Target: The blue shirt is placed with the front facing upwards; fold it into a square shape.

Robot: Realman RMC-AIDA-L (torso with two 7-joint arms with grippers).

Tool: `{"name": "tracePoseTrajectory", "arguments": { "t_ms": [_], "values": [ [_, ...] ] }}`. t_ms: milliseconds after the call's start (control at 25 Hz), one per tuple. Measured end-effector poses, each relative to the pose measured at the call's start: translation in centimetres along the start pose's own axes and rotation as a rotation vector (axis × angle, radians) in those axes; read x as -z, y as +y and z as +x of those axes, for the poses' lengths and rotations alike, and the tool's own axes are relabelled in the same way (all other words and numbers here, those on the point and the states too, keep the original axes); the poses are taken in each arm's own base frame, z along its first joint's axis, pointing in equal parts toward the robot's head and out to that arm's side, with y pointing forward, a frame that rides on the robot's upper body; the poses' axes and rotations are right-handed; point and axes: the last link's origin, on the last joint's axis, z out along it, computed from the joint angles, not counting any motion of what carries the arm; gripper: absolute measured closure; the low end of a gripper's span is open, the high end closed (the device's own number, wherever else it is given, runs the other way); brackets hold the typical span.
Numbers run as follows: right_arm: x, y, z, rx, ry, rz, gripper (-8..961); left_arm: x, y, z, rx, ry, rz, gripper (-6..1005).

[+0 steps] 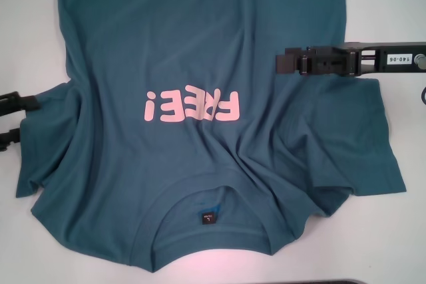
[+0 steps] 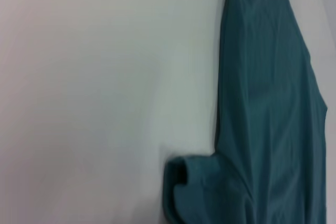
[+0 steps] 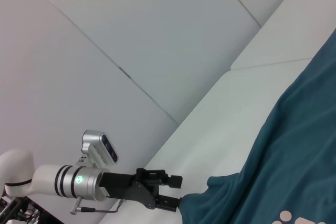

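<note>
The blue shirt (image 1: 200, 51) is spread front-up on the white tabletop (image 1: 26, 24), with the pink "FREE!" lettering (image 1: 192, 106) exposed and the neck (image 1: 210, 214) at the near edge. The cloth is rumpled around the chest and both sleeves, so no fold appears to have been made yet.

The left pincer (image 1: 14, 119) is seen at the tip of the left sleeve (image 1: 46, 144); its two dark fingers stand narrowly apart with the sleeve edge running up between them. In the right wrist view the same left pincer (image 3: 176, 196) is shown meeting the bunched sleeve, but its fingers are open, so the cloth is judged not to be pinched there yet. The sleeve is probably to be taken at its outer edge so that it can be drawn inward over the body.

The right pincer (image 1: 285, 62) is held above the shirt's right side, just beyond the right sleeve (image 1: 353, 144) and level with the armpit; whether its fingers are apart or together cannot be told. It is likely placed there to pin or take the side seam for a matching fold.
</note>
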Motion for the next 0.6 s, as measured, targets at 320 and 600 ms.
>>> {"name": "tracePoseTrajectory", "arguments": {
  "t_ms": [320,600],
  "values": [
    [0.2,-0.1,0.0,-0.003,-0.001,0.007,38,-1.2,0.9,0.0,-0.018,-0.058,0.016,216],
    [0.3,-0.2,0.0,-0.004,-0.003,0.012,38,-1.2,1.2,0.4,-0.044,-0.098,0.079,261]
  ]
}}
